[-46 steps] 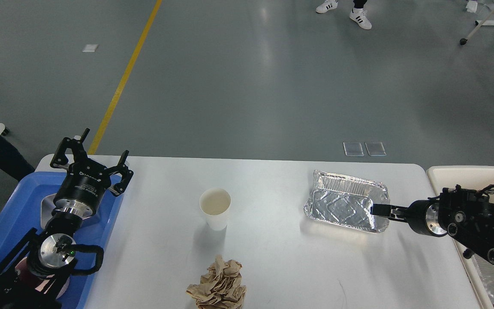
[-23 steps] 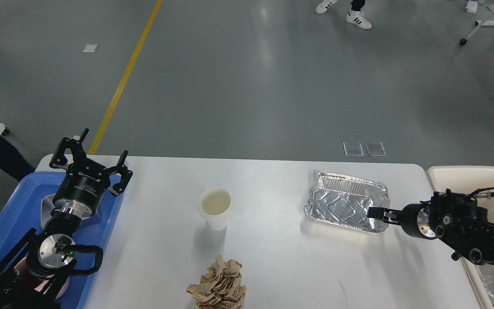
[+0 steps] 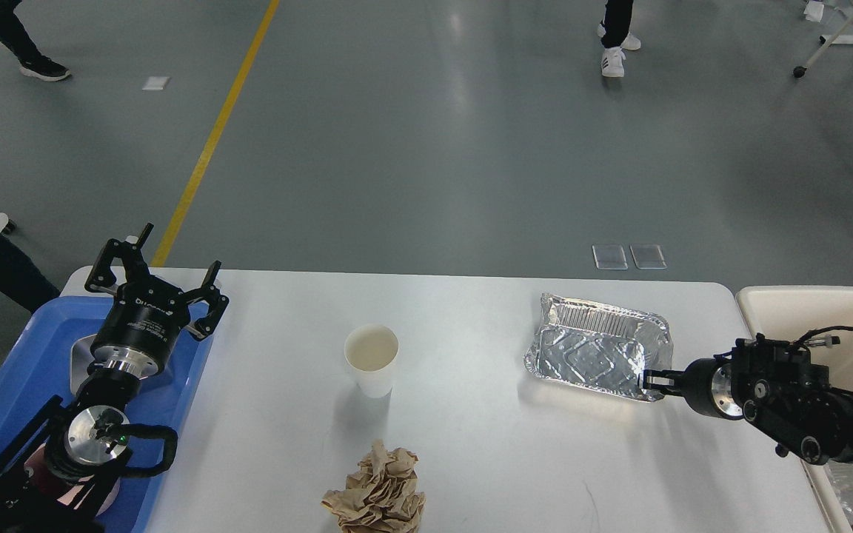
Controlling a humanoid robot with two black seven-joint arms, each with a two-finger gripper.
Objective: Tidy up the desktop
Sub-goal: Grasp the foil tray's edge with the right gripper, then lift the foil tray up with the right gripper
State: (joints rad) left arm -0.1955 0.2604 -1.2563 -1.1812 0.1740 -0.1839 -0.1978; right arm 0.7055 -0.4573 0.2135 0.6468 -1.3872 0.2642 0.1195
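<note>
On the glossy white rectangular surface point(image 3: 471, 437) rest one thin, easily dented aluminium foil tray point(image 3: 597, 357), best pinched at its rolled rim where the right hand point(image 3: 652, 380) now sits, closure indiscernible, one light paper cup point(image 3: 372, 360) and one crumpled brown paper wad point(image 3: 378, 492), while the left hand point(image 3: 156, 270) hovers spread open and empty.

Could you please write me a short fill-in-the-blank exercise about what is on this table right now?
1. The white paper cup stands ____ on the white desktop.
2. The right gripper is at the near corner of the ____ foil tray.
3. The open left gripper hovers over the ____ plastic tray.

Missing words: upright; silver; blue
</note>
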